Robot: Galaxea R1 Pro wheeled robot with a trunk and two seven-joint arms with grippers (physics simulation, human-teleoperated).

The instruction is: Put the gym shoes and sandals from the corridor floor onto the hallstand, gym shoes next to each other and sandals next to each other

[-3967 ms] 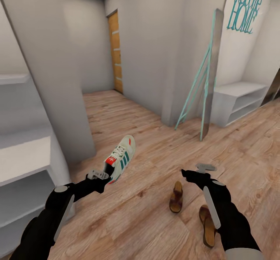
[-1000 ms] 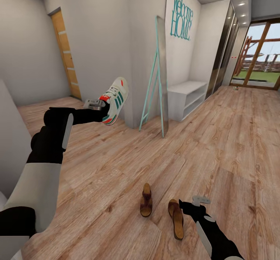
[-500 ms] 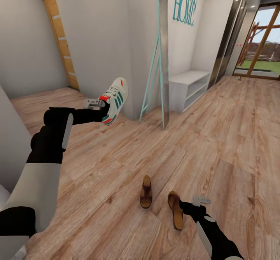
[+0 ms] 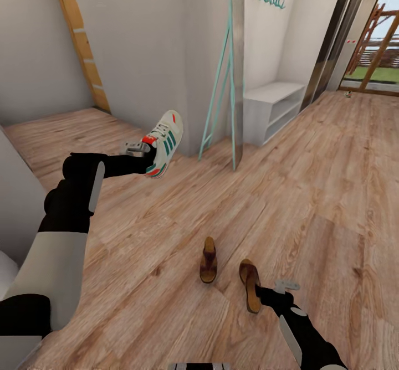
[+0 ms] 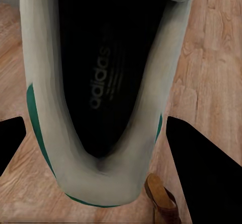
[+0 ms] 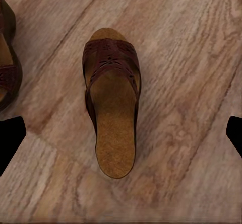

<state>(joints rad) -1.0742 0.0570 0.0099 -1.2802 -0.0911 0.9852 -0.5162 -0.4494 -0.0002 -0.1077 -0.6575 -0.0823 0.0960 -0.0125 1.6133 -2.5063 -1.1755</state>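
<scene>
Here, the sandal (image 6: 112,108) lies below the right jaws.

Your left arm raised and stretched forward, left gripper (image 4: 148,157) clamped on a gym shoe (image 4: 164,142), your right arm low, right gripper (image 4: 275,291) spread wide, pointing down.

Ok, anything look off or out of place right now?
Nothing damaged. The two sandals lie apart on the corridor floor, toes pointing roughly opposite ways. The left claw holds one gym shoe in the air; the right claw hovers open over the nearer sandal.
</scene>
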